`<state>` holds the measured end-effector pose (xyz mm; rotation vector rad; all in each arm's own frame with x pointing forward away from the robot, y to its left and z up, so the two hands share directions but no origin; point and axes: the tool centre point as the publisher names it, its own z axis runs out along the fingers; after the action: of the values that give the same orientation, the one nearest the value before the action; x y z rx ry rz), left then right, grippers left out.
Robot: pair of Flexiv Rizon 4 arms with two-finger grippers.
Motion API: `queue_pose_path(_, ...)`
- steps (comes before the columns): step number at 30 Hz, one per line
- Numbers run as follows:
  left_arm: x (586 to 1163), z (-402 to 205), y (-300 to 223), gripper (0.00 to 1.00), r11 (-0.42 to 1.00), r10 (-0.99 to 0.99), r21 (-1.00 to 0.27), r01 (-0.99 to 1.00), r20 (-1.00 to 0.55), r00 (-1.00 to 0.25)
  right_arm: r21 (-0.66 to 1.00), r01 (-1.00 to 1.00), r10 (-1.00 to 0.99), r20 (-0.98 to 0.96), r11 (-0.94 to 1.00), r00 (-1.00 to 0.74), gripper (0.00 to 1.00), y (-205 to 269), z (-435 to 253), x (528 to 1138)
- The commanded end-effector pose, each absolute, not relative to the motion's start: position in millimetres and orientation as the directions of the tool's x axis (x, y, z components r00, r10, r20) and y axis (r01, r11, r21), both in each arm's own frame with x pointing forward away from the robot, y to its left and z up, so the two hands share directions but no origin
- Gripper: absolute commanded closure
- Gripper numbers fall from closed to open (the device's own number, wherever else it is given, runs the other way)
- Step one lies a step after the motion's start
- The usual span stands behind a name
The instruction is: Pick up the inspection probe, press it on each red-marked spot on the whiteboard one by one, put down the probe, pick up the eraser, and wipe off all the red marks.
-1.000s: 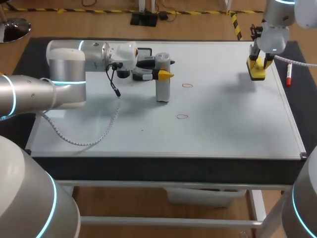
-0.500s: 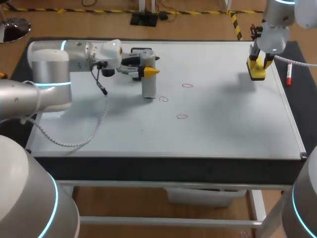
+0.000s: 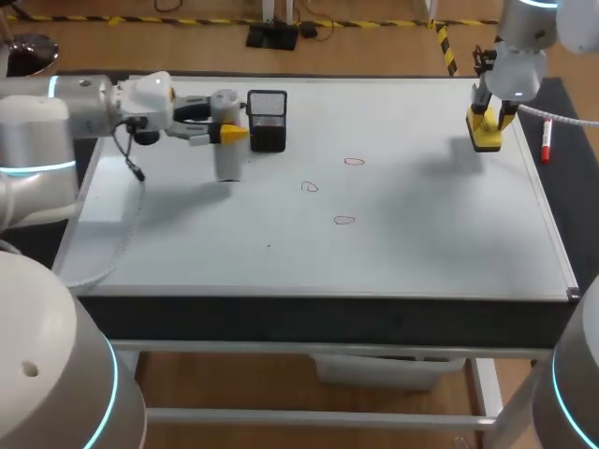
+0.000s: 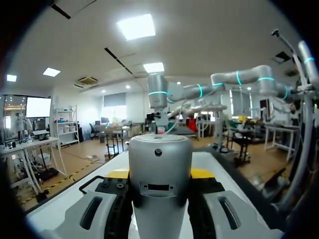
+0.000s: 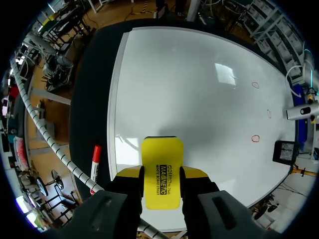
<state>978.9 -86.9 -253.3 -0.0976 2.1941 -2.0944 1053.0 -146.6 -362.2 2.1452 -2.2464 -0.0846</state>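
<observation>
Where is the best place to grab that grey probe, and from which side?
Its upper barrel, from the side. The probe is an upright round cylinder, so closing on opposite sides holds it straight and leaves its lower end free to press the whiteboard. The left claw grips it this way, set level.

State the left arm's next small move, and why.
Probably carry the probe further left: the left claw holds it upright beside the black holder, away from the red marks, while the right claw grips the eraser.
</observation>
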Motion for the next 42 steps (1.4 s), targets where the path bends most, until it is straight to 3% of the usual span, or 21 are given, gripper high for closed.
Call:
queue_pose_path(1,966.3,-245.9,-57.0,1.00,0.066,-0.217,-0.997,0.026,-0.040,-0.975,0.064,-0.997,-0.999,-0.010,0.043,-0.044,1.00,-147.5,-361.4,1054.0)
queue_pose_path(16,956.2,-244.9,11.9,1.00,0.043,-0.330,-0.998,0.037,-0.049,-0.943,0.064,-0.997,-0.999,-0.010,0.043,-0.044,1.00,-147.5,-361.4,1054.0)
queue_pose_path(22,956.2,-244.9,11.9,1.00,0.043,-0.330,-0.998,0.037,-0.049,-0.943,0.059,-0.997,-0.999,0.003,0.040,-0.040,1.00,-143.8,-358.9,1052.9)
queue_pose_path(31,956.2,-244.9,11.9,1.00,0.043,-0.330,-0.998,0.037,-0.049,-0.943,0.006,-0.997,-0.997,0.043,-0.071,0.071,1.00,-84.8,-339.1,1030.0)
queue_pose_path(42,956.2,-244.9,11.9,1.00,0.043,-0.330,-0.998,0.037,-0.049,-0.943,0.007,-0.980,-0.980,0.027,-0.199,0.199,1.00,21.8,-344.6,979.0)
